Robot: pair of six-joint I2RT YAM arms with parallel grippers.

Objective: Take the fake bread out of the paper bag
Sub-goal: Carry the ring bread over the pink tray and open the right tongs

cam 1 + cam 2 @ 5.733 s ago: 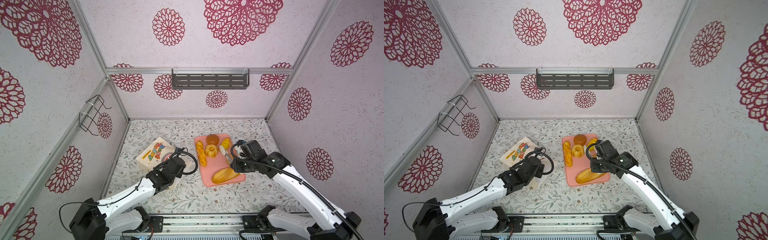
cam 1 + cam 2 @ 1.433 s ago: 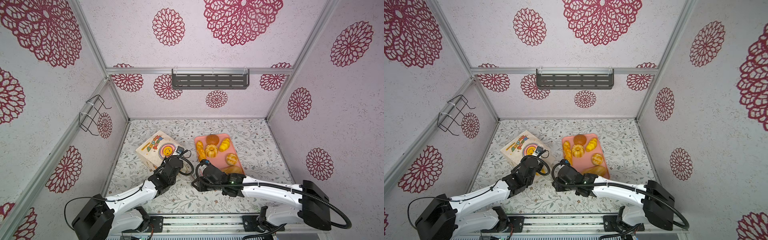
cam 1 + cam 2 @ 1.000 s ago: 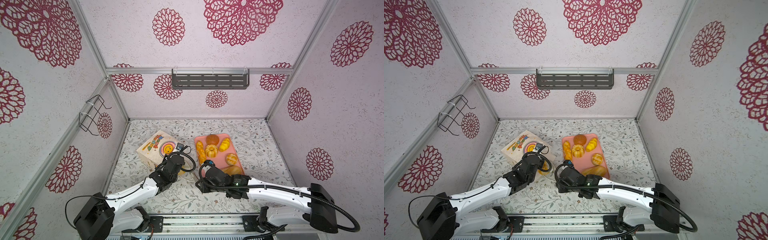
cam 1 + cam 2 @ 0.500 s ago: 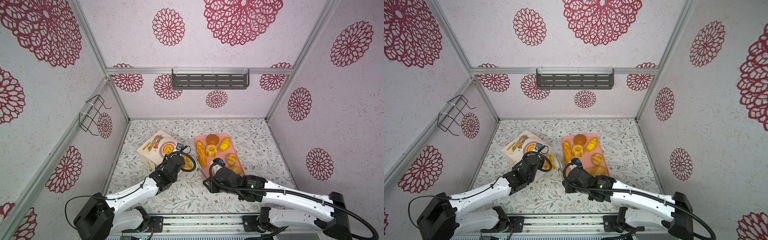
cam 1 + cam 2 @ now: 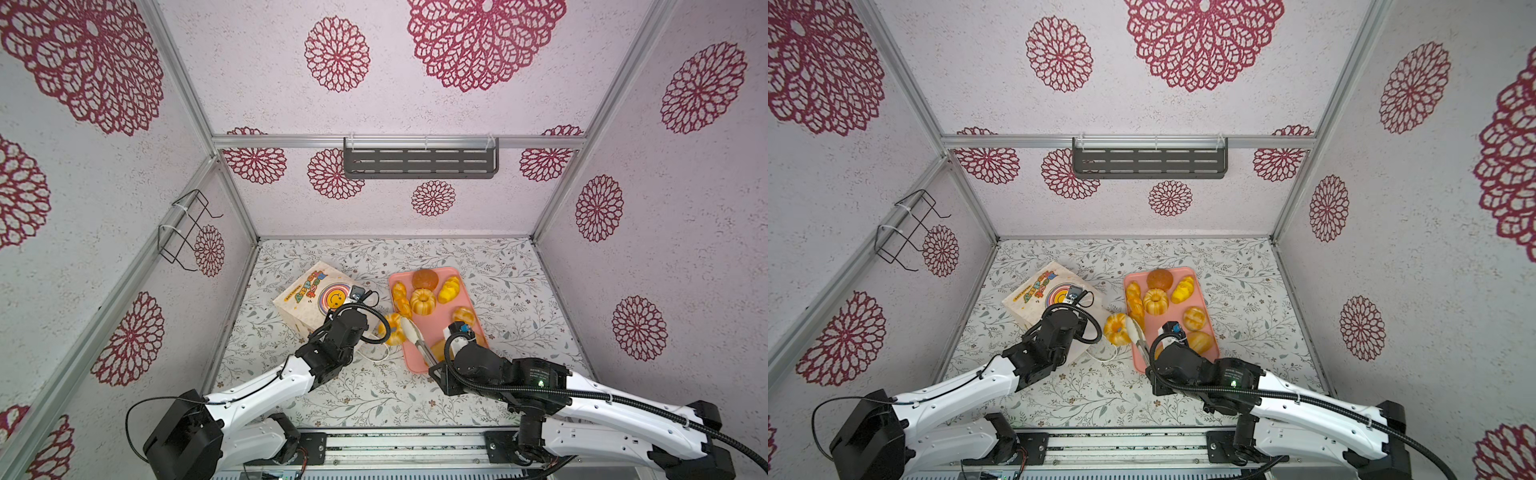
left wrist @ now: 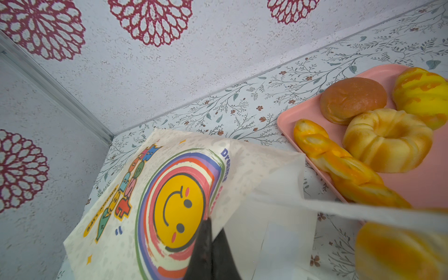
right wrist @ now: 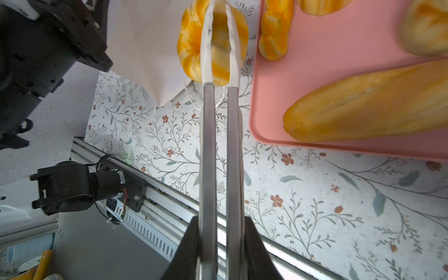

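The paper bag (image 5: 309,297) lies on its side, smiley face print up, mouth toward the pink tray (image 5: 440,320). My left gripper (image 6: 208,223) is shut on the bag's upper mouth edge. My right gripper (image 7: 221,220) is shut on metal tongs (image 7: 208,145). The tongs clamp a golden ring cake (image 5: 392,328) of fake bread, just outside the bag's mouth at the tray's left edge. On the tray lie a brown bun (image 5: 424,278), another ring cake (image 5: 423,300), a yellow roll (image 5: 449,289), a braided stick (image 5: 401,297), a round bun (image 5: 463,315) and a long loaf (image 7: 363,101).
The bag's white cord handle (image 5: 374,357) trails on the floral table below its mouth. A grey shelf (image 5: 419,162) hangs on the back wall and a wire rack (image 5: 187,232) on the left wall. The arms' rail (image 5: 395,444) runs along the front edge.
My right arm has drawn back from the bag's mouth to the right, bringing the ring cake out in the tongs. My left gripper keeps its hold on the bag's edge.
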